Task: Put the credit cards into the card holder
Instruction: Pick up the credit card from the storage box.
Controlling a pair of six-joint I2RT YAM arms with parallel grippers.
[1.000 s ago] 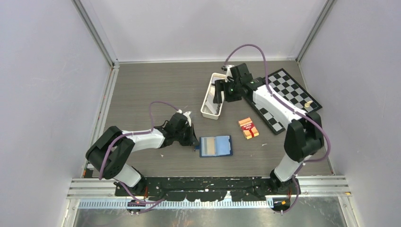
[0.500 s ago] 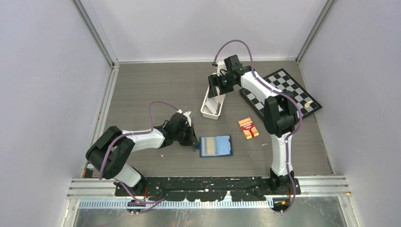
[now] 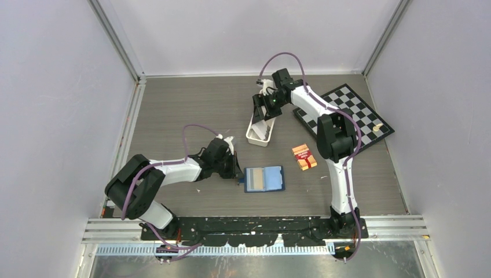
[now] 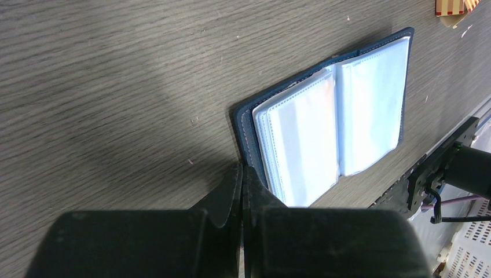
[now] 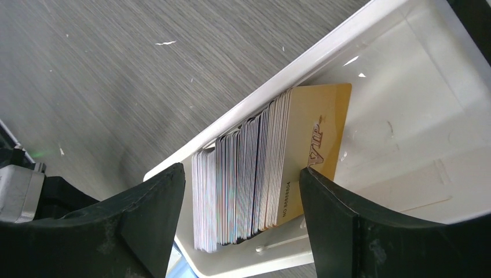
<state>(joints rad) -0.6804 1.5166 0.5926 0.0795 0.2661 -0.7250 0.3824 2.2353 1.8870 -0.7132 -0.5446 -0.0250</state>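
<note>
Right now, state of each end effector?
Left end effector: closed, tips at the card holder's edge; hold cannot be told.
Right end effector: open, straddling the credit cards in the white tray.

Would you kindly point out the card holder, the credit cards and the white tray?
card holder (image 4: pixel 334 119): left wrist view, clear inner sleeves near the fold.
credit cards (image 5: pixel 260 174): right wrist view, stack's upper edges.
white tray (image 5: pixel 417 98): right wrist view, bare inner floor.

Closed left gripper (image 4: pixel 243 172) rests at edge of open card holder (image 4: pixel 353 104)
</note>
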